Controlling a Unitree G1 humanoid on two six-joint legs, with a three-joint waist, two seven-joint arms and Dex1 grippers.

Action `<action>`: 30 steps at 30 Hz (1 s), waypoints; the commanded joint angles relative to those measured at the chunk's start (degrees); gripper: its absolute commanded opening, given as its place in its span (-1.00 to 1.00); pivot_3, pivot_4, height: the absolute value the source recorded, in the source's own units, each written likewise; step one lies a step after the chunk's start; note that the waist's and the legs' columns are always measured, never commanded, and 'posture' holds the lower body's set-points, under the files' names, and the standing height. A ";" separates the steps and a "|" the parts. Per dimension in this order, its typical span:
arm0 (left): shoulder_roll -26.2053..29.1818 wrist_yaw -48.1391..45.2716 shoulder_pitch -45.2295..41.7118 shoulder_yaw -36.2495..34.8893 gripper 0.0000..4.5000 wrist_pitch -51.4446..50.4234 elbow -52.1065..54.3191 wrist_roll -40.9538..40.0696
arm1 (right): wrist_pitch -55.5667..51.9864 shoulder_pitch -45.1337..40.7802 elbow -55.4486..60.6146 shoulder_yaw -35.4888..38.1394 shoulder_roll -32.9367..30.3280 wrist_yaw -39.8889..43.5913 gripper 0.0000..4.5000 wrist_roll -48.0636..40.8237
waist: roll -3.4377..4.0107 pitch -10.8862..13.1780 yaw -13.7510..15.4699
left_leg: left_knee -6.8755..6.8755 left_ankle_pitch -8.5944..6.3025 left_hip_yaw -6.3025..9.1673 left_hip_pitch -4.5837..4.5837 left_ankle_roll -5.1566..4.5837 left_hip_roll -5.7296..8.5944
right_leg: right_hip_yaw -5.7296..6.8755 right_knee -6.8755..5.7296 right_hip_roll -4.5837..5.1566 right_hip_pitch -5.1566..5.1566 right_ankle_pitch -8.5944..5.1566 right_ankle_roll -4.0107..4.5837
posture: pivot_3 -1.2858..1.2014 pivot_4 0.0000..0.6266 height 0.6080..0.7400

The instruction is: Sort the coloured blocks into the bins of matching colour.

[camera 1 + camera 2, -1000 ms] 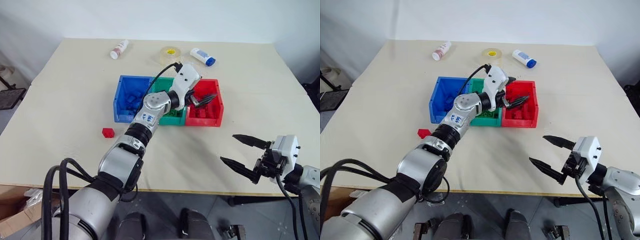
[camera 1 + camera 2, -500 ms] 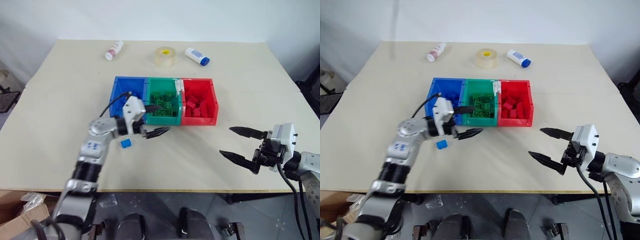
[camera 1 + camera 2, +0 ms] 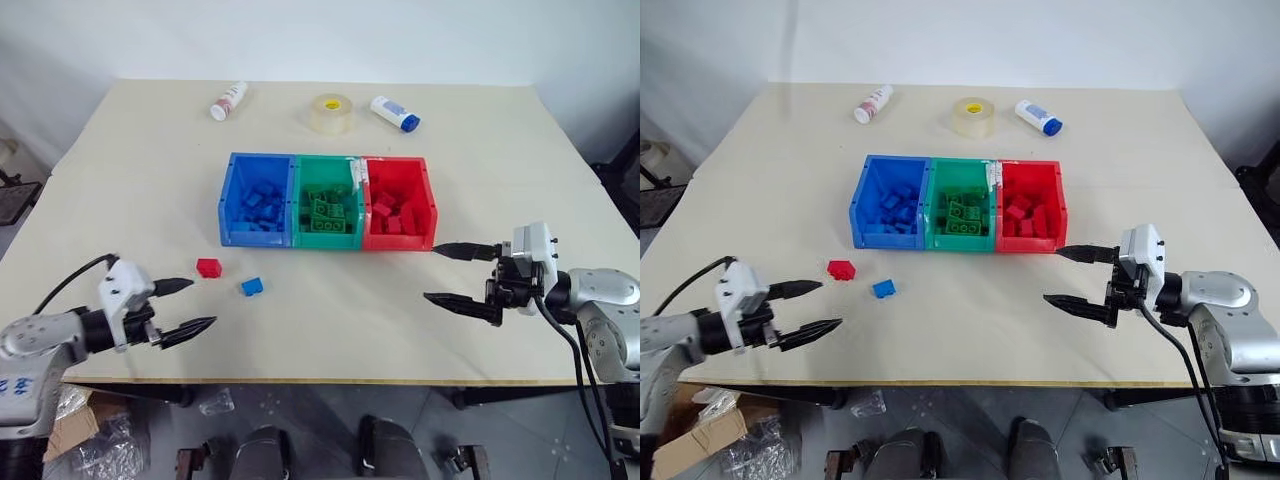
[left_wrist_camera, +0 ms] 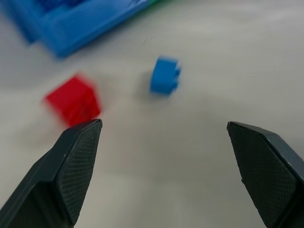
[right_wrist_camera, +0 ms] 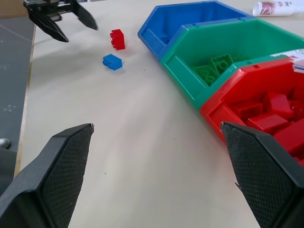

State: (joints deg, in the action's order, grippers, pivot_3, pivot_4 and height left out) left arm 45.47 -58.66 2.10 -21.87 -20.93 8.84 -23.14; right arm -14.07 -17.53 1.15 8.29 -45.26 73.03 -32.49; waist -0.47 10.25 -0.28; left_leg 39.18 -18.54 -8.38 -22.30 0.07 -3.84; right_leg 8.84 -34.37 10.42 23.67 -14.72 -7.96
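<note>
A pale cream rectangular table (image 3: 150,180) carries 3 joined open-top plastic boxes in a row near its middle: a blue bin (image 3: 233,200) on the robot's left, a green bin (image 3: 303,205) in the centre and a red bin (image 3: 427,205) on the right. Each holds small studded bricks of its own colour.

2 loose bricks lie on the bare surface in front of the blue bin: a small red studded block (image 3: 209,267) and, just to its right and nearer the front edge, a small blue studded block (image 3: 251,287). They sit near each other but apart.

The left gripper (image 3: 185,307) hangs low at the table's front-left, close to the front edge, its 2 black fingers spread wide with nothing between them, pointing toward the loose blocks. The right gripper (image 3: 465,277) sits over the front-right area, just in front of the red bin's corner, fingers also spread wide and empty.

Broad bare surface lies between the grippers along the front edge and on both sides of the bins. Along the far edge lie a white bottle with a red label (image 3: 228,100), a clear tape roll (image 3: 331,113) and a white bottle with a blue cap (image 3: 394,112).
</note>
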 commanded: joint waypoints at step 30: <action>-9.04 5.98 -21.66 22.64 0.00 10.12 -16.87 11.48 | -0.14 4.56 6.41 2.61 0.24 -3.31 1.00 -0.91 | 0.01 -0.01 0.15 | 0.02 0.02 -0.06 0.02 0.03 0.02 | -0.03 -0.04 -0.01 -0.02 0.02 0.02 | 0.03 -0.52 1.00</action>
State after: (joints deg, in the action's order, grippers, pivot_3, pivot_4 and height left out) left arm 35.75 -51.80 -19.11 0.57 -11.89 -7.31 -12.46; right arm -14.11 -13.18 5.27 8.64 -44.33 70.12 -32.20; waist -0.46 10.24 -0.13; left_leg 39.19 -18.52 -8.43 -22.28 0.10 -3.82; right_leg 8.82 -34.41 10.41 23.65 -14.71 -7.94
